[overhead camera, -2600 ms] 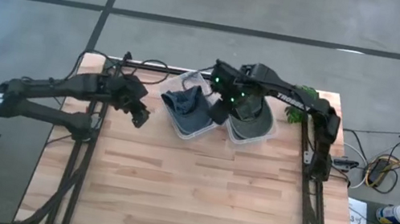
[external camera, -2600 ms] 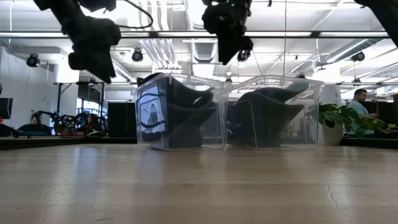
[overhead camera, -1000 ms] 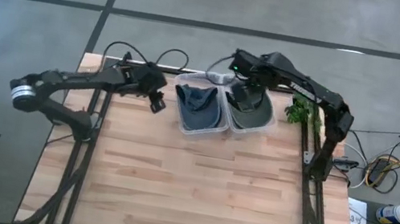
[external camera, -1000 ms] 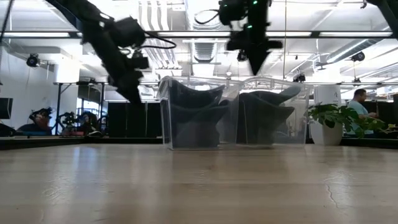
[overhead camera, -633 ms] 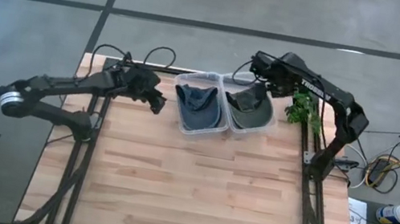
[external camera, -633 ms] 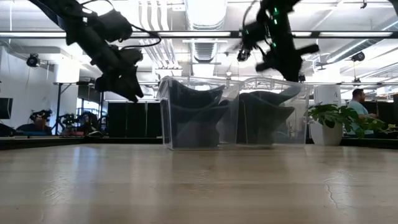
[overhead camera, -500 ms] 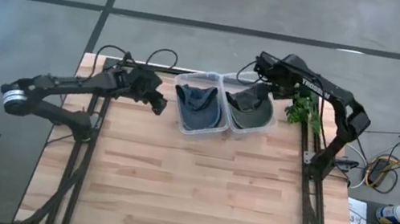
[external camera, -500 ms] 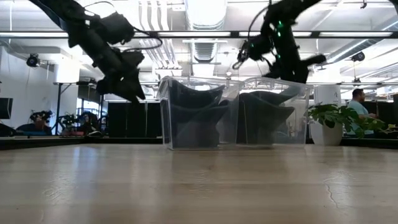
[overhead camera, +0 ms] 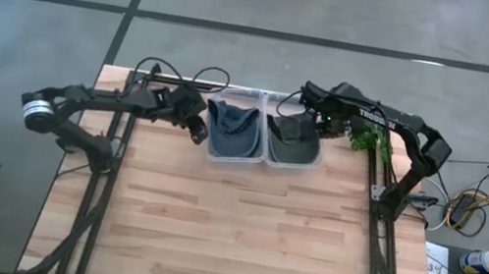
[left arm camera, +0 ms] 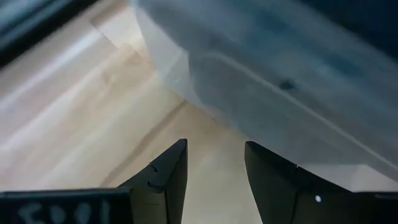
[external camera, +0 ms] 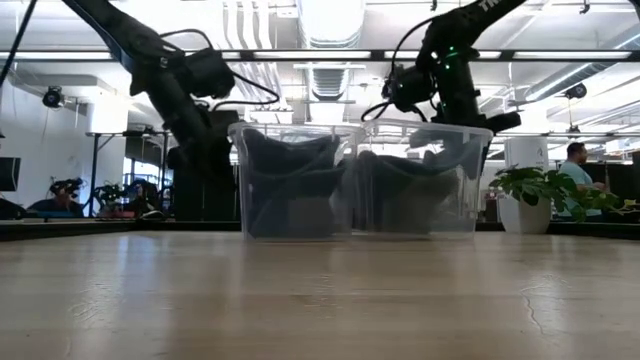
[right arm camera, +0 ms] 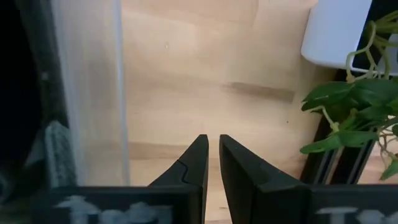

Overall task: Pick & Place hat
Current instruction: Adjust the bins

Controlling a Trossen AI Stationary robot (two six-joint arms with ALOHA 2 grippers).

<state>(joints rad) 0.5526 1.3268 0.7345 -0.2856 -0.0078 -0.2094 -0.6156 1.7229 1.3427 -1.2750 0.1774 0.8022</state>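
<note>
Two clear bins with hats, far edge of the table (overhead camera: 240, 226).

Nearest me, bare wood. Beyond it: left bin (overhead camera: 230, 135) holding a blue hat (overhead camera: 231, 127), touching the right bin (overhead camera: 291, 145) holding a dark hat (overhead camera: 295, 142). My left gripper (overhead camera: 196, 129), jaws apart and empty, sits just beside the left bin's outer wall. My right gripper (overhead camera: 309, 98), jaws nearly together and empty, hangs at the right bin's far rim. A potted plant (overhead camera: 366, 136) stands beside it; a person (external camera: 578, 160) sits in the room behind.

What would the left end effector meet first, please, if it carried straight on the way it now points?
Most likely the clear bin holding the blue hat: in the left wrist view, the open left end effector faces that bin's wall just ahead, with bare tabletop beneath. How far off the wall is remains unclear.
</note>
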